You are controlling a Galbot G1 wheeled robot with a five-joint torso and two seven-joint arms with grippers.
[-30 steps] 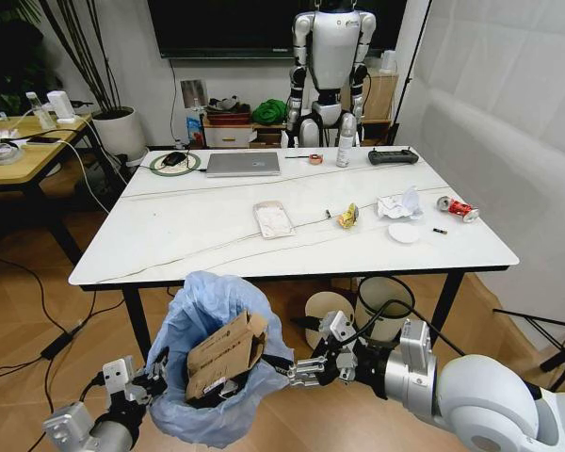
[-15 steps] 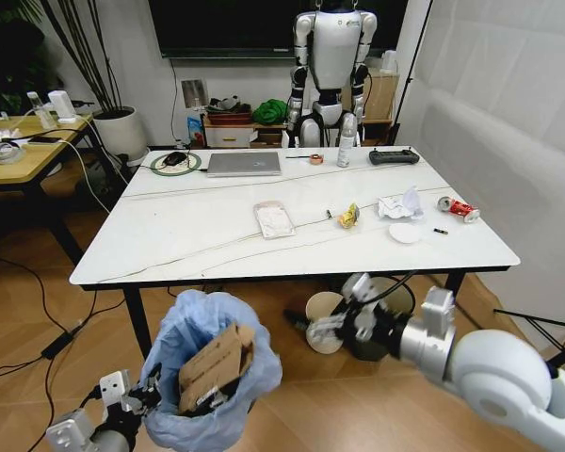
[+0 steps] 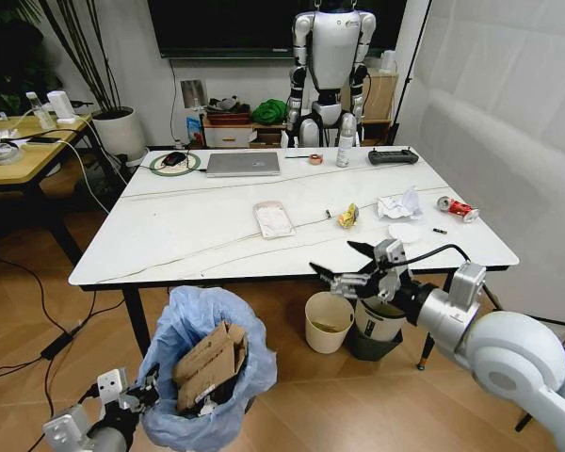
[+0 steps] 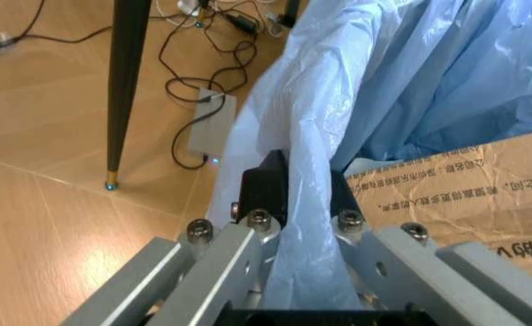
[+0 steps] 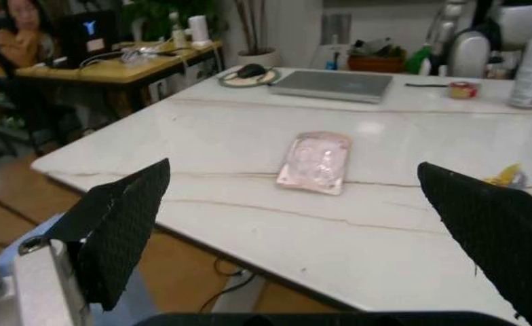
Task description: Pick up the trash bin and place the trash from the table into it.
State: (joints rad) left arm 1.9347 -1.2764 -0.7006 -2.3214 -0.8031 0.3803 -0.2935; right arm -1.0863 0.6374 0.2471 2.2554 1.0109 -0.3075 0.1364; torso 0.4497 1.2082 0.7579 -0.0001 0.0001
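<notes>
The trash bin, lined with a crinkled light-blue bag, hangs low in front of the table with torn brown cardboard inside. My left gripper is shut on the bag's rim. My right gripper is open and empty at the table's front edge, its black pads spread wide. On the table lie a clear packet, a yellow wrapper, crumpled tissue, a white plate and a crushed red can.
Under the table stand a cream round bin and a white bin with black rim. A laptop, bottle and controller sit at the far edge. A humanoid robot stands behind; a wooden table is at left.
My right gripper left the cardboard in the bin and rose to the right, up to the table's front edge. The bin sank slightly with the left gripper still holding the bag.
</notes>
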